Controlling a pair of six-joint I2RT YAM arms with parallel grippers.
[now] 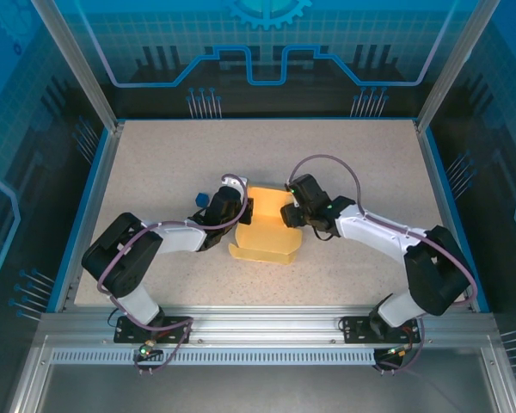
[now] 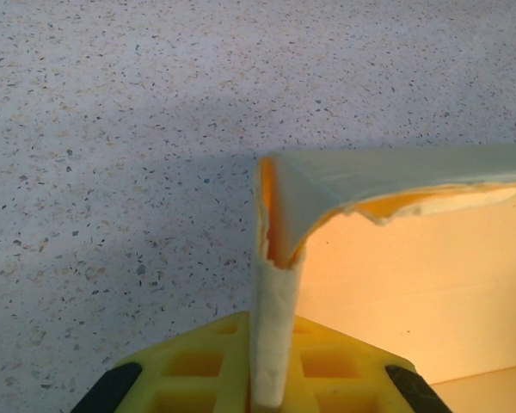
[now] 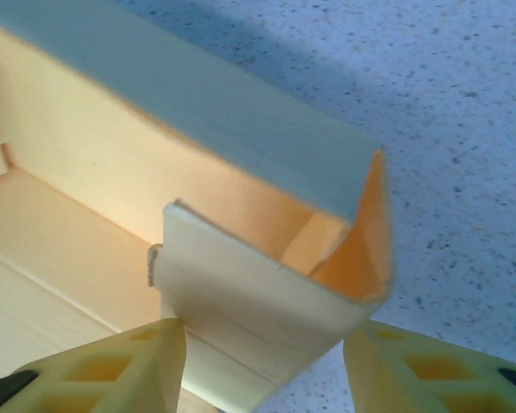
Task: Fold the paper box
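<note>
The left gripper [image 1: 244, 210] is pinched narrow on an upright side wall of the paper box [image 1: 262, 238]. In its wrist view the thin card edge rises straight up between the yellow fingers [image 2: 198, 374], which sit against it on both sides. The top of that wall looks a bit crumpled and torn at the corner.

Opposite, the right gripper [image 1: 285, 213] is spread wider around a folded-over end corner. One finger [image 3: 133, 366] rests against the card and the other sits just at its edge. I cannot tell whether it is actually squeezing.

The box stands between the two grippers, in the middle of the speckled table [image 1: 172, 163]. It is half formed: the walls at the far end are up, while the near end lies flat with a notched flap toward the arm bases.

To me this looks like the wall-raising stage, with the far corners being tucked and held. The next move probably calls for the right gripper to press its folded wall down and lock its tab while the left keeps its side square. Then the near flap has to come up. The card is thin, so a hard pinch could crease it further.
</note>
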